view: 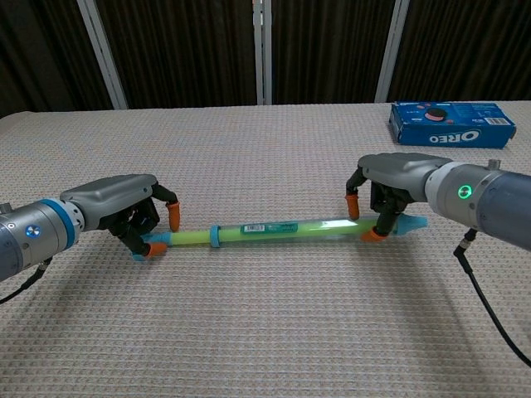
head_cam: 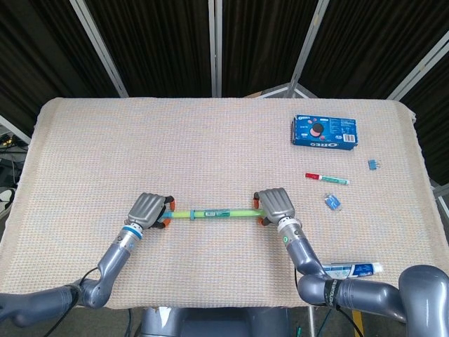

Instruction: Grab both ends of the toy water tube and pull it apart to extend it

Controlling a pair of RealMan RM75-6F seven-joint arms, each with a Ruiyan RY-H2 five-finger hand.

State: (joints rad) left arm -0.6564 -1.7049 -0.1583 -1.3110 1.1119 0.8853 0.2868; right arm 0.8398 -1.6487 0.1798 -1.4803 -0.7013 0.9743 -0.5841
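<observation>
Green toy water tube (view: 282, 230) lies flat on the woven table (head_cam: 210, 140). Left hand (view: 124, 214) clamps one end — right hand (view: 390, 186) clamps the other.

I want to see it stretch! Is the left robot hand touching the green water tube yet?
Touching. In the chest view the left robot hand has orange fingertips pressed around the blue end of the water tube.

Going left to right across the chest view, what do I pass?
Left robot hand → blue ring on the tube → green toy water tube → right robot hand → blue cookie box at the far right of the table.
</observation>
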